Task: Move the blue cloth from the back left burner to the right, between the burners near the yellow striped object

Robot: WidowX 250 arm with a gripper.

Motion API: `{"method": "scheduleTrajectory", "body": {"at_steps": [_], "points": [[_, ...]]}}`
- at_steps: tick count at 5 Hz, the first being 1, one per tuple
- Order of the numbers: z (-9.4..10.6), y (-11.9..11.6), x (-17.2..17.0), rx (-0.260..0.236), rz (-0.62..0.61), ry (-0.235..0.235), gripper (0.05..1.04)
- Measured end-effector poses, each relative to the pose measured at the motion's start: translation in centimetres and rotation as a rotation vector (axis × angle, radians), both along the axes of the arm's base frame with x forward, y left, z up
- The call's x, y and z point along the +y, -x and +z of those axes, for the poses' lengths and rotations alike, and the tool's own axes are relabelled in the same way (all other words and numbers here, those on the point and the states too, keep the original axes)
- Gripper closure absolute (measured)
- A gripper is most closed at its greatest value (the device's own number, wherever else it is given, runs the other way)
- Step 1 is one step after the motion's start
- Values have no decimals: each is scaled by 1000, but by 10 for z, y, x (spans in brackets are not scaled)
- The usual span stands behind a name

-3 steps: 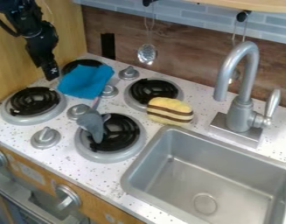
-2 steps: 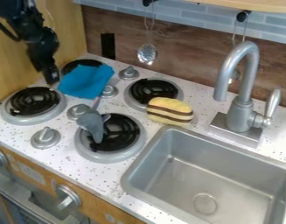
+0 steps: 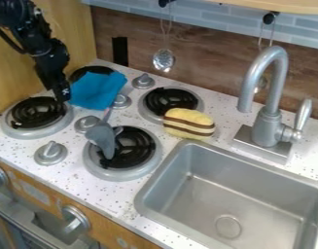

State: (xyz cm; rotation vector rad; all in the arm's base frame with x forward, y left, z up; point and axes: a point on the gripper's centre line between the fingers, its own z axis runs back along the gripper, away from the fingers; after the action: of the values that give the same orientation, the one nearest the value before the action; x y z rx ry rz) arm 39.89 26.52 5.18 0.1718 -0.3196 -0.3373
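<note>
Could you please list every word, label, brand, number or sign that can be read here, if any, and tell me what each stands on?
No text can be read.
White marking low on the black gripper: too small to read.
Pale patch on the wooden front: no lettering I can make out.

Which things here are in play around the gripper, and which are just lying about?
In play:
- gripper, at the cloth's left edge in view
- blue cloth

Just lying about:
- yellow, brown-striped item, beside the sink
- grey utensil, partly over a burner
</note>
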Motion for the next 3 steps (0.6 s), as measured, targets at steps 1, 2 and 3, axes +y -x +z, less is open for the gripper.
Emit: {"method": "scheduleTrajectory", "body": {"at_steps": [1, 2, 3], "points": [[2, -15, -17, -35, -69, 2, 83], [5, -26, -28, -91, -118, 24, 83], [9, -40, -43, -134, -155, 54, 83]]}}
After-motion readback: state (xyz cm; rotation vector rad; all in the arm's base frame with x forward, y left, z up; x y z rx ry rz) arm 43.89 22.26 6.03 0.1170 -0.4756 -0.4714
